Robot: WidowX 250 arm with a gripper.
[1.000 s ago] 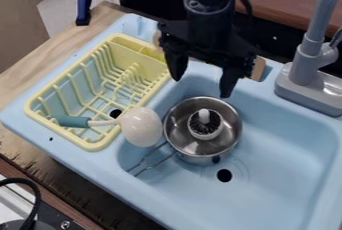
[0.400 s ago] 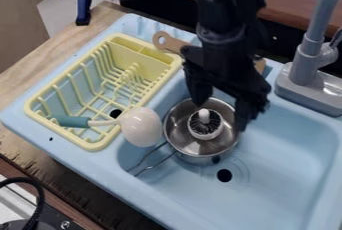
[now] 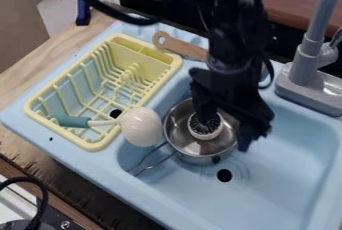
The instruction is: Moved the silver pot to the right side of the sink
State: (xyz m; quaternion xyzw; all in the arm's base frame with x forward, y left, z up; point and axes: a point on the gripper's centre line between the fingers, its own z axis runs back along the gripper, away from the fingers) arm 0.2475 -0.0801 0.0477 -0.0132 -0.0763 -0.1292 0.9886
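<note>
A yellow drying rack stood at left, a white ladle reaching over its edge; the silver pot sat in the left part of the sink, its handle's long axis slanting lower left; the gripper hung open over its right side

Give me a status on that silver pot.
Tool open over silver pot. Pot in sink. Bristled brush inside pot, possibly in the way.

No readable text, labels, brands, numbers or signs on anything in view.
</note>
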